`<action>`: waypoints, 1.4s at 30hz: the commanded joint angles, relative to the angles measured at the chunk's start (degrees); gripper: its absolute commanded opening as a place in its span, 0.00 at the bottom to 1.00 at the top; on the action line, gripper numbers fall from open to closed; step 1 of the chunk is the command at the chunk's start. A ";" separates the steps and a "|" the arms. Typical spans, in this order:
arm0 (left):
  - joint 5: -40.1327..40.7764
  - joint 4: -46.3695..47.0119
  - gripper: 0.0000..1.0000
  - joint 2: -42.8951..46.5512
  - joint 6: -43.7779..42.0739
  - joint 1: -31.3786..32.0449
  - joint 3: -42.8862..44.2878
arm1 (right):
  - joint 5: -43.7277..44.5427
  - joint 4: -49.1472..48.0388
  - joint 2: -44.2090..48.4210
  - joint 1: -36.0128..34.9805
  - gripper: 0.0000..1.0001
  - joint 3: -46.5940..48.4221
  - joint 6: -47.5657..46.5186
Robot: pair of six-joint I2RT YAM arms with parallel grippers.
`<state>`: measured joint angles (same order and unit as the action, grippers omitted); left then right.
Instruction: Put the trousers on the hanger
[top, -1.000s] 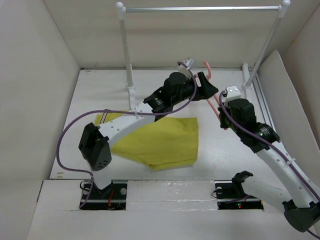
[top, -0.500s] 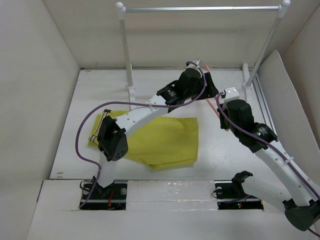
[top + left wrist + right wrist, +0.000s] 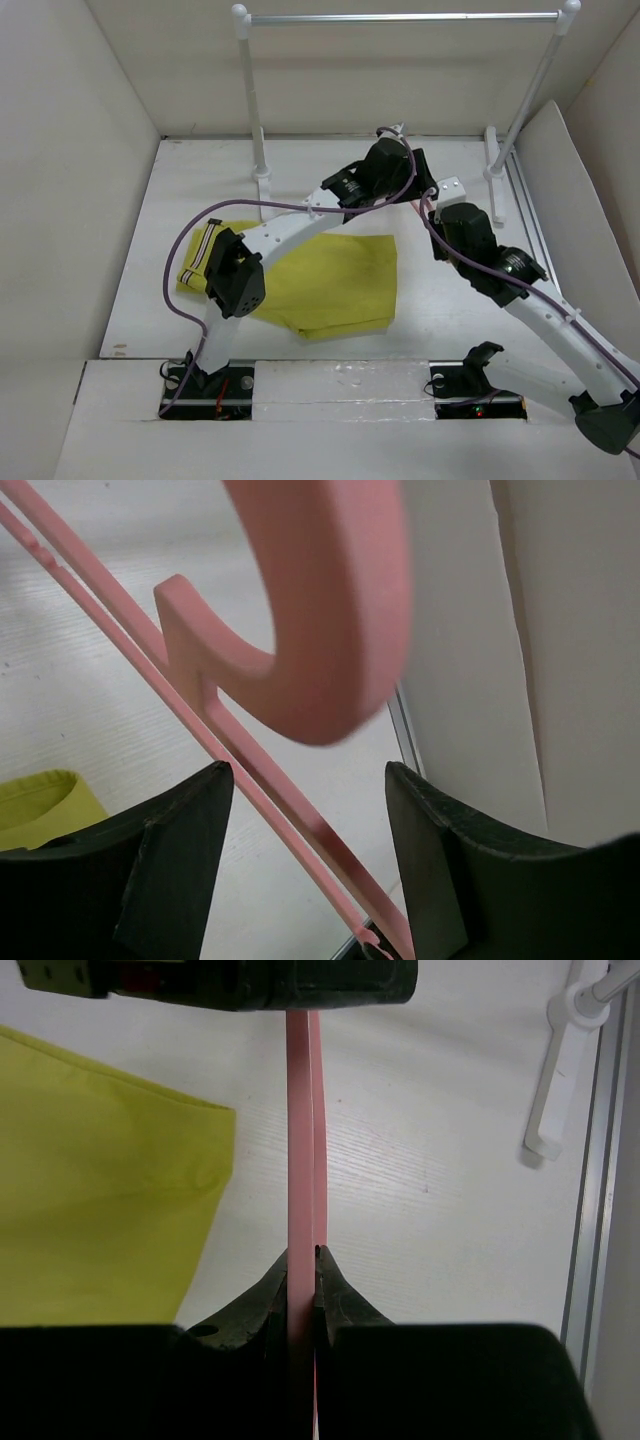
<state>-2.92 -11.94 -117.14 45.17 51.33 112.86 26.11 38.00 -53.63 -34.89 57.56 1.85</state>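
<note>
Right jaws clamped on hanger [image 3: 300, 1110] bar; left jaws apart, straddling it by hook. Trousers [image 3: 330, 280] flat by bench [image 3: 180, 180] near edge, undraped: hanging all to come.

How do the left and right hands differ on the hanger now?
The left hand stands open, straddling the hanger just below its hook; the right hand is shut on the hanger's thin bar. The left hand sits farther back, the right hand nearer. Both work the hanger.
</note>
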 commanded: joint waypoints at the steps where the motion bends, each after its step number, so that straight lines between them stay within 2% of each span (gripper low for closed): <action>1: -1.74 0.78 0.57 -0.46 1.68 0.26 1.32 | 4.65 -4.25 2.03 -1.76 0.00 -0.87 1.40; 4: -1.30 1.83 0.46 0.51 2.29 0.26 -1.40 | 6.67 -3.98 2.21 -1.76 0.00 -1.31 1.58; 5: -1.30 2.97 0.35 0.95 2.73 0.26 -1.76 | 6.59 -4.33 2.12 -1.76 0.00 -1.48 1.49; 7: -1.74 3.33 0.30 1.04 3.08 -0.26 -1.94 | 5.80 -4.69 2.30 -1.76 0.00 -1.84 1.23; 9: -1.83 3.24 0.06 1.13 3.35 -0.27 -1.94 | 5.53 -4.95 2.38 -2.28 0.00 -2.28 1.49; 10: -1.74 3.24 0.00 1.30 3.35 -0.27 -2.03 | 5.45 -4.69 2.47 -2.28 0.00 -2.45 1.58; 12: -1.56 3.24 0.00 2.35 2.56 -0.27 -2.73 | 5.44 -3.12 2.39 -2.28 0.21 -2.28 2.10; 13: -1.74 4.46 0.00 3.58 2.38 -0.27 -4.91 | 3.70 -0.93 2.39 -2.28 0.44 -1.67 2.37; 14: -1.91 5.52 0.00 4.72 2.47 -0.27 -6.76 | 2.29 0.31 2.47 -1.67 0.54 -1.23 2.37; 15: -2.53 7.18 0.00 5.86 2.82 -0.79 -8.95 | 0.19 1.80 2.73 -1.15 0.62 -0.61 2.63; 16: -3.14 9.20 0.00 7.00 3.87 -0.79 -14.71 | -2.44 4.77 3.00 0.34 0.67 0.18 2.29; 17: -4.02 13.92 0.00 9.80 4.75 -0.79 -17.73 | -6.55 6.11 4.13 0.96 0.72 0.71 2.11; 19: -4.11 17.99 0.00 12.28 7.11 -0.79 -26.41 | -10.01 8.23 5.89 2.19 0.76 2.03 0.89; 21: -4.03 22.04 0.00 14.66 7.83 -0.18 -30.66 | -16.60 9.80 7.92 5.26 0.80 3.25 -0.70; 25: -3.41 26.00 0.00 16.33 9.23 1.04 -38.48 | -25.65 7.99 8.89 10.01 0.76 1.34 -1.14; 30: -2.80 28.81 0.00 16.68 11.52 1.67 -43.94 | -43.57 5.85 6.52 12.75 0.81 0.79 -5.09; 36: -1.74 29.96 0.00 16.16 13.45 2.19 -45.18 | -51.14 11.38 4.59 13.27 0.88 4.22 -10.63; 37: -1.74 30.14 0.00 15.98 13.72 2.19 -45.62 | -52.11 12.09 4.15 13.27 0.88 4.57 -11.07; 39: -1.39 30.75 0.00 15.63 13.98 2.19 -45.88 | -49.85 10.36 4.23 13.80 0.80 3.10 -9.86; 41: 0.18 30.67 0.00 15.89 14.07 2.90 -46.76 | -47.91 6.23 5.98 14.58 0.38 0.11 -8.53; 42: 0.80 30.84 0.00 16.07 14.42 3.51 -47.37 | -48.17 1.25 6.51 14.59 0.17 -3.47 -6.79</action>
<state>-3.68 15.49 -102.37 59.31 53.67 66.96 -21.26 46.94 -48.97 -21.23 57.93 -6.20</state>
